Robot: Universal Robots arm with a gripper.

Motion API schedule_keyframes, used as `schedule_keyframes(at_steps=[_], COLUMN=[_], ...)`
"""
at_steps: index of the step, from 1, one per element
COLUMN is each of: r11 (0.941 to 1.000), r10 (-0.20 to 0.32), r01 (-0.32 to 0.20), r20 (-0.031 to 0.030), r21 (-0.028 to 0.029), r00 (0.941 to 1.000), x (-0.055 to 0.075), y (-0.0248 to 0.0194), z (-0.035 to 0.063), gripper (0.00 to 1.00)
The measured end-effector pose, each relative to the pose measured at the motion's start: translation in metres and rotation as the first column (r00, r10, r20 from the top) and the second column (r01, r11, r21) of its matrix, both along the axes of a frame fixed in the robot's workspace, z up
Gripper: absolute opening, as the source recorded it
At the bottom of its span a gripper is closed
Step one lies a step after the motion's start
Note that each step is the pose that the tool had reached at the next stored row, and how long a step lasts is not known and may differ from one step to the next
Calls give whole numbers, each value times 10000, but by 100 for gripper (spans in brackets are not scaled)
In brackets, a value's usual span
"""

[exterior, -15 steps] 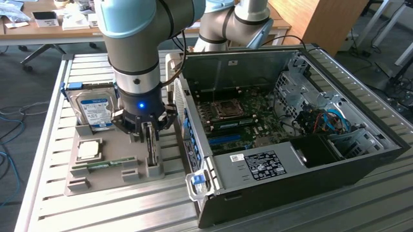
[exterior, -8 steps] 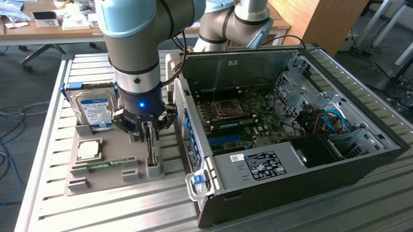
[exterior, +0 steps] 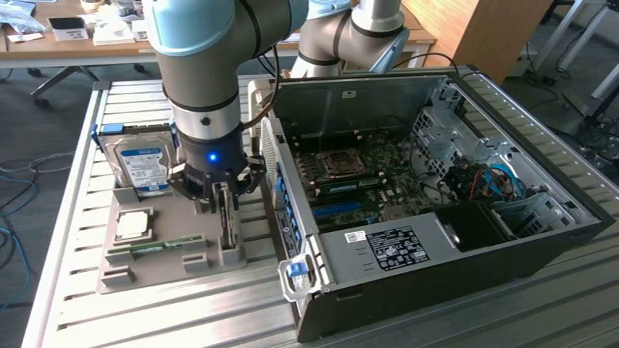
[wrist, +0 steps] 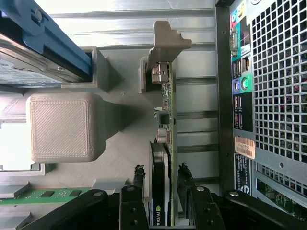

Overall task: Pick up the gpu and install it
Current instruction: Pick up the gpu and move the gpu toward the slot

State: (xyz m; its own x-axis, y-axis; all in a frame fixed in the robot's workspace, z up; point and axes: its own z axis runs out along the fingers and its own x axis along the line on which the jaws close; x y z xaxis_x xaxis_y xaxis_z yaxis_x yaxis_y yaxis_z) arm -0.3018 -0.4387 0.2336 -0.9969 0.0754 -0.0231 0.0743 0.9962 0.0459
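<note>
Gripper (exterior: pixel 225 199) (wrist: pixel 160 179) jaws apart, straddling the gpu (exterior: pixel 227 226) (wrist: pixel 168 120), one finger on each side, no firm clamp visible. Card stands on edge in a slot of the grey printed holder (exterior: pixel 145 274) (wrist: pixel 62 127), metal bracket end pointing away from the fingers. Small logo on the card, looks like NVIDIA's, too small to confirm. Hard drive (exterior: pixel 140 167) (wrist: pixel 29 67) has a blue-white label, text unreadable. Open PC case (exterior: pixel 387 308) (wrist: pixel 278 86) sits just beside the holder, with a barcode sticker on its rear.
</note>
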Motion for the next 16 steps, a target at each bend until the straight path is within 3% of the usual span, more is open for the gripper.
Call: schedule_keyframes(at_steps=[3,4,12,14,16], r11=[10000,10000,10000,10000,10000], r10=[0,0,0,0,0], r01=[0,0,0,0,0], r20=[0,0,0,0,0], r21=[1,1,1,-1,0], r00=[10000,10000,10000,10000,10000], x=[0,0,0,0,0], y=[0,0,0,0,0], z=[0,0,0,0,0], gripper=[40,33,33,27,27])
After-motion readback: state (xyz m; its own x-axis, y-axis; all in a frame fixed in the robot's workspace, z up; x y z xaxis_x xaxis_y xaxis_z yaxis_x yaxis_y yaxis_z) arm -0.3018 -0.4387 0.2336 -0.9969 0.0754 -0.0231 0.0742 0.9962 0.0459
